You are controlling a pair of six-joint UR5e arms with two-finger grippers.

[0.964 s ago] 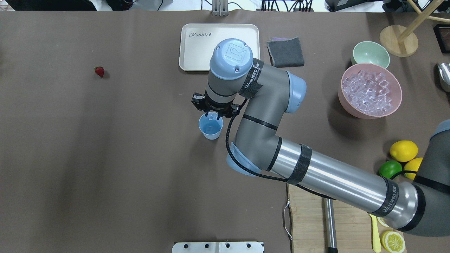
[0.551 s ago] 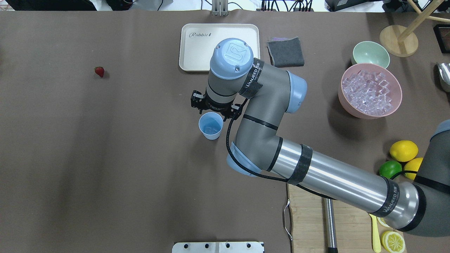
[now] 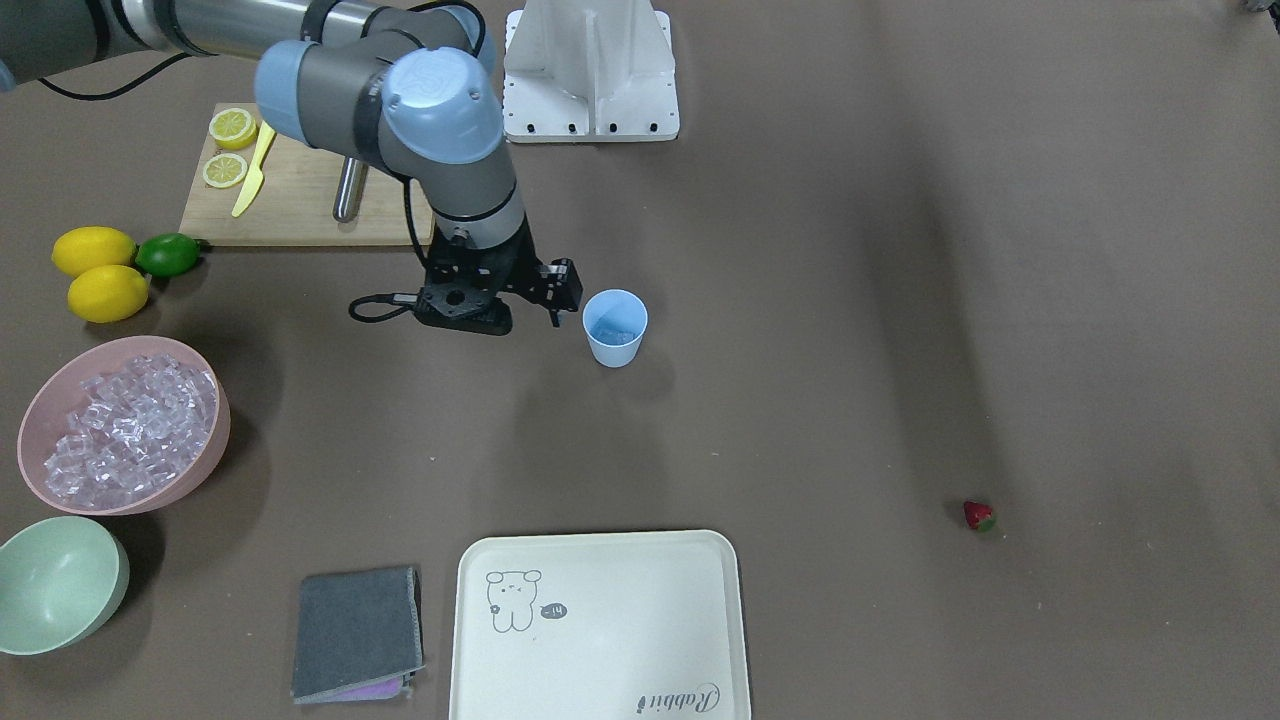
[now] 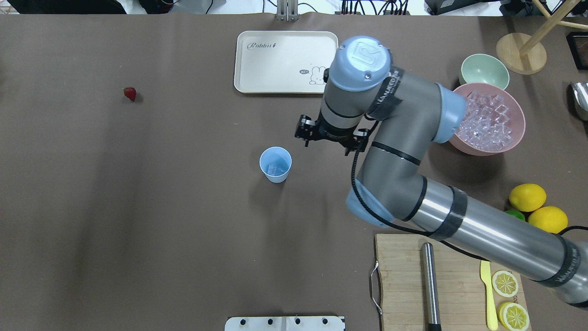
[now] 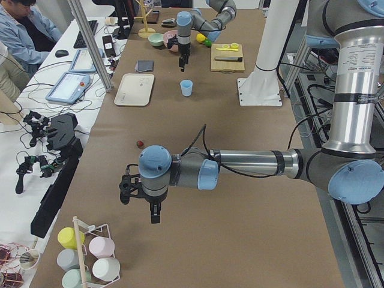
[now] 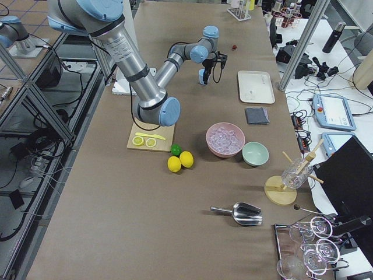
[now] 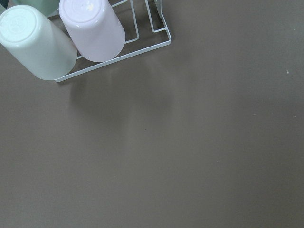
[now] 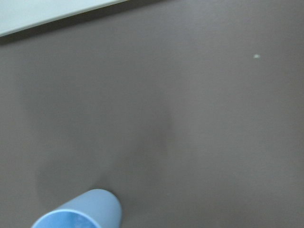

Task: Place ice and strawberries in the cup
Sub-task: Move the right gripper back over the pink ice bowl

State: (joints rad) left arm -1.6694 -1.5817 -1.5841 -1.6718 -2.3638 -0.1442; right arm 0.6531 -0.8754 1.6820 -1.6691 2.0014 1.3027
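The light blue cup [image 4: 275, 164] stands upright mid-table with a clear ice cube [image 4: 274, 170] or so in its bottom. It also shows at the lower left of the right wrist view as the cup [image 8: 80, 211]. More ice [image 4: 489, 124] is heaped in a pink bowl [image 4: 519, 138] at the right. My right gripper [image 4: 326, 146] hangs open and empty between the cup and that bowl, off to the cup's right. The strawberry [image 4: 130, 94] lies alone at the far left. My left gripper [image 5: 154, 215] hovers over bare table beyond the strawberry; I cannot tell whether it is open or shut.
A cream tray [image 4: 275, 73] lies behind the cup, with a grey cloth [image 3: 358, 630] beside it. A green bowl [image 4: 484, 71] sits behind the pink one. Lemons [image 4: 527, 196], a lime and a cutting board [image 4: 399, 276] are at the near right. A cup rack [image 7: 114, 57] stands by the left wrist.
An ice cube dropped from my right gripper into the cup. The right arm then swung right, away from the cup and toward the pink bowl.
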